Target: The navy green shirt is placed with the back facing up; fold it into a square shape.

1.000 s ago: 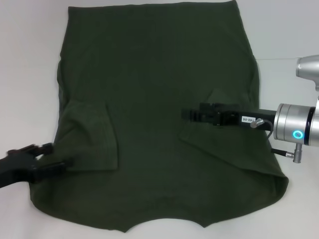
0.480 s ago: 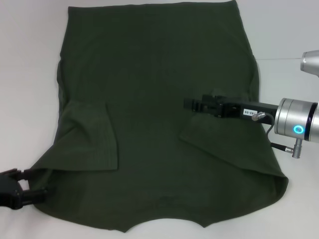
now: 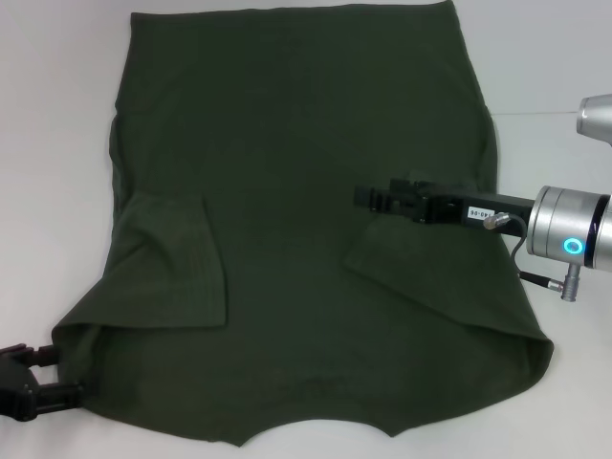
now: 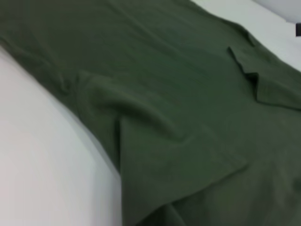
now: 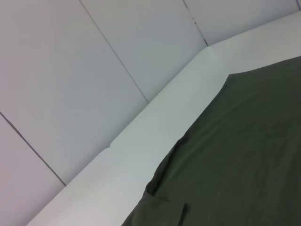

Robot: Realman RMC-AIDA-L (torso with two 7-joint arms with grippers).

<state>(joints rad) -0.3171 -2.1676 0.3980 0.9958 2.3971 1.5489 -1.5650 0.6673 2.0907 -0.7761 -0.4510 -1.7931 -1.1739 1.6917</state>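
Lying flat across the white counter (image 3: 38, 143) is the large, plain dark olive-green short-sleeved shirt of soft knit fabric (image 3: 296, 143), spread wide with both sleeves folded inward onto the body. The left tool (image 3: 53, 373) sits at the near left corner of the shirt, its black fingers at the cloth's edge; whether they grip the fabric I cannot tell. The right tool (image 3: 368, 199) reaches in over the folded right sleeve, low above the fabric, and how far its fingers are parted cannot be told.
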